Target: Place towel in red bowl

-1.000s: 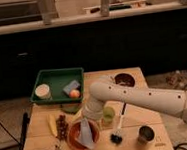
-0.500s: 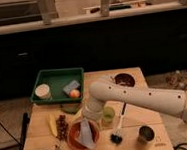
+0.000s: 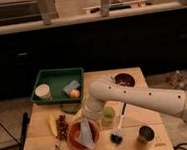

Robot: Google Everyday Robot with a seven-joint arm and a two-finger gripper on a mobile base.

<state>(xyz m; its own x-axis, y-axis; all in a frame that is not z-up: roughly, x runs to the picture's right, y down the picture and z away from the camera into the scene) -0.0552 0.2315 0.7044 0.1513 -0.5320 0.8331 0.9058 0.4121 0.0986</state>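
Observation:
The red bowl [image 3: 76, 139] sits on the wooden table [image 3: 136, 116] near its front left. The pale grey-blue towel [image 3: 86, 133] hangs limp into the bowl, its lower end lying over the bowl's inside and front rim. My gripper [image 3: 86, 115] is just above the bowl at the towel's top end, at the tip of the white arm [image 3: 140, 100] that reaches in from the right. The arm's wrist covers the towel's upper end.
A green tray [image 3: 57, 78] at the back left holds a pale round lid, a blue block [image 3: 71, 86] and an orange ball. A dark brown bowl [image 3: 123, 80] stands at the back right. A green cup [image 3: 108, 113], black brush [image 3: 116, 135], can [image 3: 145, 134], banana and grapes [image 3: 62, 127] lie nearby.

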